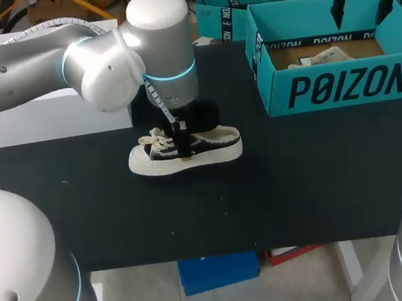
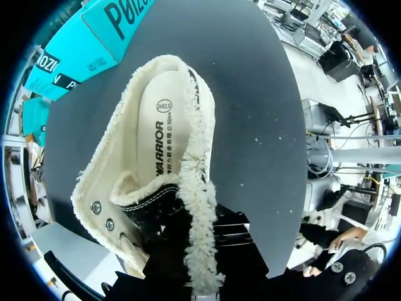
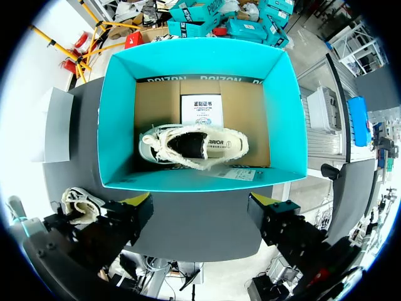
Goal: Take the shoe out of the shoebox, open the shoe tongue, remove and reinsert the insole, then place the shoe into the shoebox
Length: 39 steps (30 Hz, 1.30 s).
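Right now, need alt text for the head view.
The left gripper is down on a black shoe with a white sole, held just above the middle of the table, toe to the view's left. At far right an open teal shoebox holds a second shoe, with the open right gripper above it. A white box sits at far left.

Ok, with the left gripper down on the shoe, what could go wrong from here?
The left gripper sits on the shoe at its frayed side edge near the laces, so a pull might drag or tip it instead of freeing the insole. The shoebox already holds another shoe, leaving tight room.
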Tool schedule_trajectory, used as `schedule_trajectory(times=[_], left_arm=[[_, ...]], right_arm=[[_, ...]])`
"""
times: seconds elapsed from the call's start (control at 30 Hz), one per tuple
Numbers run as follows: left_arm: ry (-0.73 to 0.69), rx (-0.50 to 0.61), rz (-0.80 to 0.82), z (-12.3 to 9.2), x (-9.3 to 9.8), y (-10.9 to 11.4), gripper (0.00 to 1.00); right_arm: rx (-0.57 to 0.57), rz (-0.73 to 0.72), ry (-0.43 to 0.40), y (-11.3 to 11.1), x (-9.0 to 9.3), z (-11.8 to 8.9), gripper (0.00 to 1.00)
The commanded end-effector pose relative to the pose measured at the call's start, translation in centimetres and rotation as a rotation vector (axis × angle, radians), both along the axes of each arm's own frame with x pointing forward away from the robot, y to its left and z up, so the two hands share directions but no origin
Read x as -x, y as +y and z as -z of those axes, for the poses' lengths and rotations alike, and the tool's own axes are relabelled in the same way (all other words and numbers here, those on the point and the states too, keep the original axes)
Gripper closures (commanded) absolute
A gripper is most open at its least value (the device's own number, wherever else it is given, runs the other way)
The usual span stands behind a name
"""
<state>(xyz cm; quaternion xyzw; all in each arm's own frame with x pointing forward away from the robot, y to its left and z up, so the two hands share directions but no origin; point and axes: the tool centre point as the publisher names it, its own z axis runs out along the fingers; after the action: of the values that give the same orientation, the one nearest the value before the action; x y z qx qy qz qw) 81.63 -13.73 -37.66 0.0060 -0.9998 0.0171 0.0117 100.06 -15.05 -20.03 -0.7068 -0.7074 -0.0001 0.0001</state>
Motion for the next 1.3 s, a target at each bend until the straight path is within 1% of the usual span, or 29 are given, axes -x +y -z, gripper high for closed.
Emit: schedule_trajectory(times=[0.03,0.33,0.57,0.6,0.63,0.73,0.83,0.87,0.9,1.1,1.2,1.3], left_arm=[[0.019,0.0,-0.011,1.7,-0.1,-0.7,1.0],[0.053,-0.022,0.004,4.1,1.2,-1.3,1.0],[0.082,-0.016,0.001,4.2,1.4,-0.9,1.0],[0.095,-0.012,0.0,4.0,1.4,-0.8,0.64],[0.116,-0.005,0.005,3.8,1.4,-0.7,0.0],[0.131,0.015,0.009,2.3,1.5,-0.6,0.0],[0.137,0.044,0.0,0.0,1.2,-0.5,0.0],[0.133,0.053,0.001,-1.1,1.1,-0.5,0.0],[0.127,0.052,0.0,-2.0,1.1,-0.5,0.0],[0.057,0.138,0.036,-7.1,1.0,-1.0,0.0],[0.025,0.187,0.053,-9.1,1.0,-1.2,0.0],[-0.005,0.234,0.039,-10.8,0.5,-0.6,0.0]], right_arm=[[0.0,0.0,0.0,0.0,0.0,0.0,0.0],[0.0,0.0,0.0,0.0,0.0,0.0,0.0],[0.0,0.0,0.0,0.0,0.0,0.0,0.0],[0.0,0.0,0.0,0.0,0.0,0.0,0.0],[0.0,0.0,0.0,0.0,0.0,0.0,0.0],[0.0,0.0,0.0,0.0,0.0,0.0,0.0],[0.0,0.0,0.0,0.0,0.0,0.0,0.0],[0.0,0.0,0.0,0.0,0.0,0.0,0.0],[0.0,0.0,0.0,0.0,0.0,0.0,0.0],[0.0,0.0,0.0,0.0,0.0,0.0,0.0],[0.0,0.0,0.0,0.0,0.0,0.0,0.0],[0.0,0.0,0.0,0.0,0.0,0.0,0.0]])
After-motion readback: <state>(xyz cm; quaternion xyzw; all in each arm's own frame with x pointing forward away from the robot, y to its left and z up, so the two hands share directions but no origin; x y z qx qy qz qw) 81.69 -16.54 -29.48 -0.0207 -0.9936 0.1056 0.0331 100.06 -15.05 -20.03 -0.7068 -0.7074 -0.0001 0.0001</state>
